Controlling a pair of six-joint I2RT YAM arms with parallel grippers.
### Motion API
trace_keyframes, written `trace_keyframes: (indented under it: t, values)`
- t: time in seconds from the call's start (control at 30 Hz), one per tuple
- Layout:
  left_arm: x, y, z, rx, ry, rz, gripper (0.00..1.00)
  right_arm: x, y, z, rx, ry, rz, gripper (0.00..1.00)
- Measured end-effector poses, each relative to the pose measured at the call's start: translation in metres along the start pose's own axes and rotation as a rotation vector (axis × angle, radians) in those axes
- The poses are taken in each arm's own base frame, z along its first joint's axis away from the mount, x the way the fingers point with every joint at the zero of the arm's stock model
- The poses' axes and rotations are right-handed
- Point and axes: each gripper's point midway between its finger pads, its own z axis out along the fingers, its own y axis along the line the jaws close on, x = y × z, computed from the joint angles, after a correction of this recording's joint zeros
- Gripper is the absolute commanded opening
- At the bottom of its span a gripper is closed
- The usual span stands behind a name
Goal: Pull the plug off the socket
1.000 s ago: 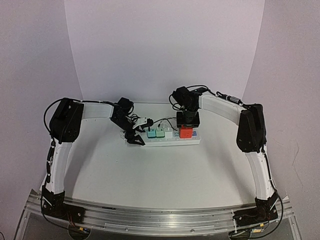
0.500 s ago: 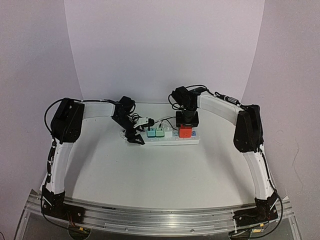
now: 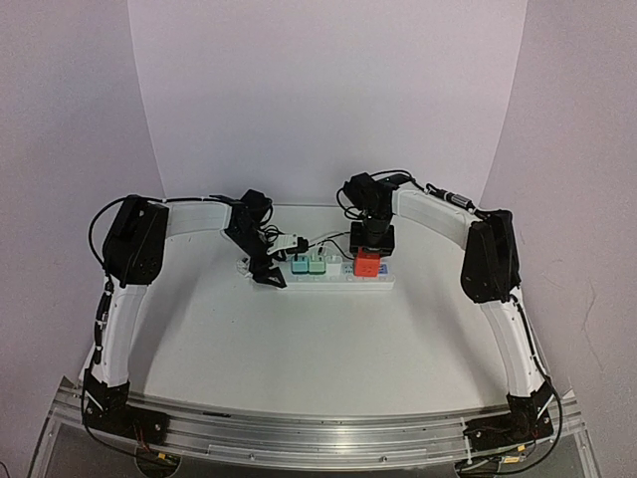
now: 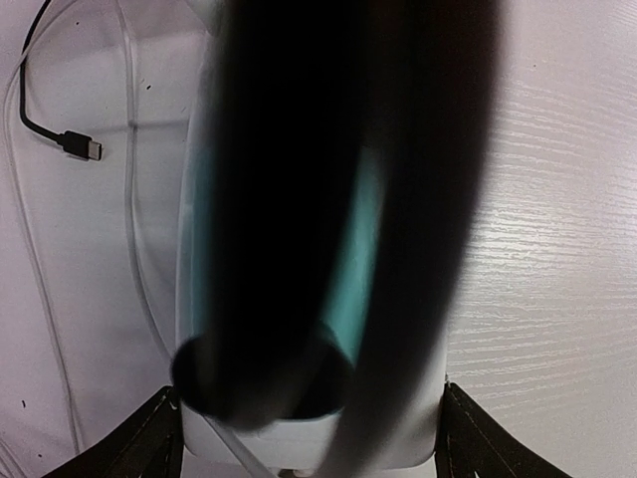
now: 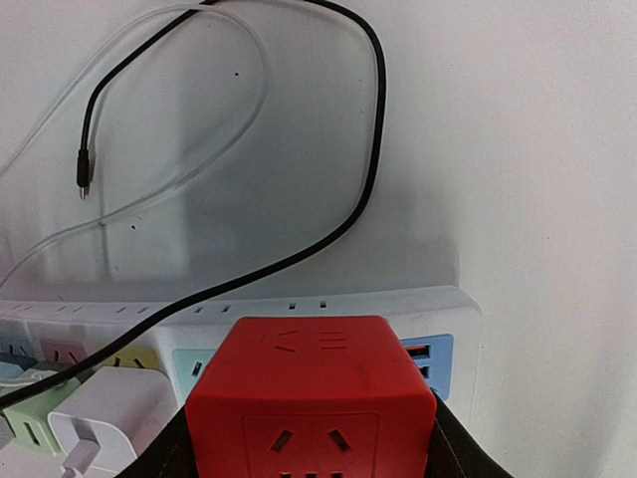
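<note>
Two grippers meet at the socket [image 3: 336,281], which lies across the far middle of the table [image 3: 299,349]. Left gripper [image 3: 267,276]: its fingertips [image 4: 149,443] sit against both long sides of the strip's left end, apparently clamped to pin it down, though a blurred dark shape hides most of the wrist view. Right gripper [image 3: 369,249]: closed on the red cube plug [image 5: 311,398], which is seated near the strip's right end. Handling: the cube looks rigid, smooth-sided and probably light, so the outlet's grip likely resists more than weight does. Its flat opposite faces, taken low, offer the surest hold, and a straight upward pull avoids tilting. The strip seems light and would lift if unpinned. A teal plug [image 3: 301,266] and a green plug [image 3: 318,265] sit between the grippers.
</note>
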Motion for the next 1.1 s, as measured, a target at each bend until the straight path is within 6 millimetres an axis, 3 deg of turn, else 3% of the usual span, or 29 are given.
trace_keyframes:
  t: [0.6,1.1]
  values:
    - [-0.002,0.001,0.001,-0.009,0.014,-0.003,0.0,-0.003,0.002,-0.009,0.018,-0.081,-0.149,0.0]
    - [-0.006,0.002,0.004,-0.013,0.013,0.036,0.0,0.002,-0.015,-0.007,-0.062,0.007,0.053,0.0]
